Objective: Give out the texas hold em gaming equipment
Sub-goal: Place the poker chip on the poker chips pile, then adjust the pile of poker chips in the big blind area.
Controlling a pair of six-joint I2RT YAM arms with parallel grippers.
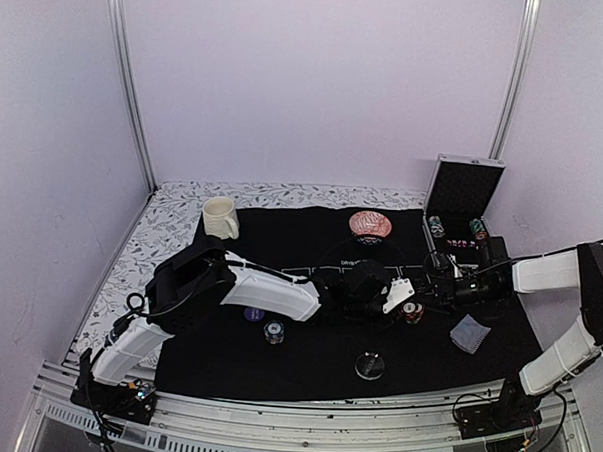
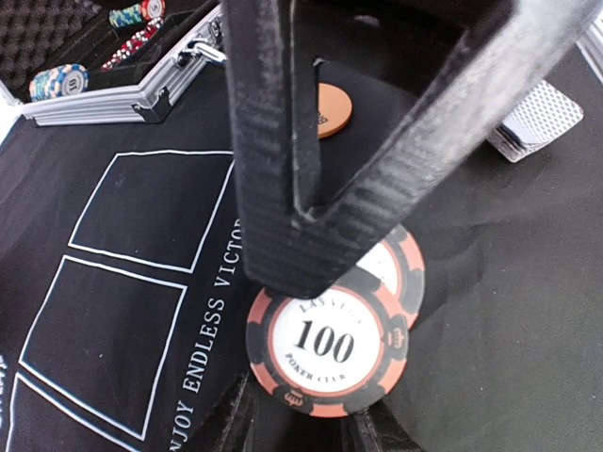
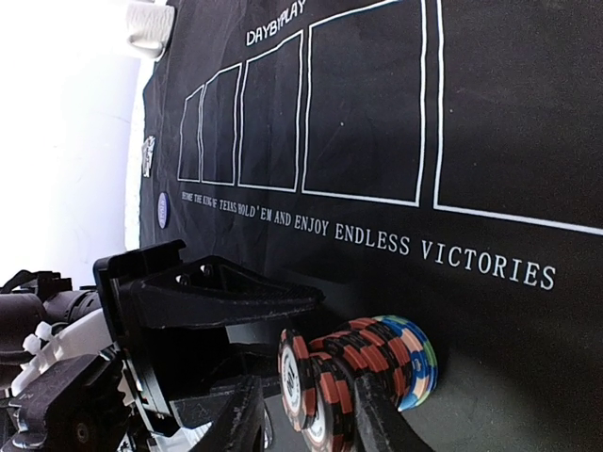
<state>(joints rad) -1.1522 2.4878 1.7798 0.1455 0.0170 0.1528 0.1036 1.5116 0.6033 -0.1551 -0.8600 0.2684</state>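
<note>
Two orange-and-black poker chips (image 2: 328, 348) marked 100 lie flat, face-on in the left wrist view. My left gripper (image 2: 311, 414) is open beside them. My right gripper (image 3: 306, 419) is open, its fingers (image 3: 236, 414) standing either side of the same two chips (image 3: 316, 386) with a gap. Behind them a striped chip stack (image 3: 396, 363) stands upright on the black mat. From above, both grippers meet by the chips (image 1: 411, 312). Grey-blue cards (image 1: 469, 333), a clear disc (image 1: 369, 366), a purple disc (image 1: 255, 314) and an orange disc (image 2: 332, 108) lie on the mat.
The open aluminium case (image 1: 463, 193) with more chips (image 2: 57, 82) stands at the back right. A cream mug (image 1: 220, 217) and a red patterned bowl (image 1: 370, 226) sit along the far edge. Another small chip stack (image 1: 274, 331) lies left of centre.
</note>
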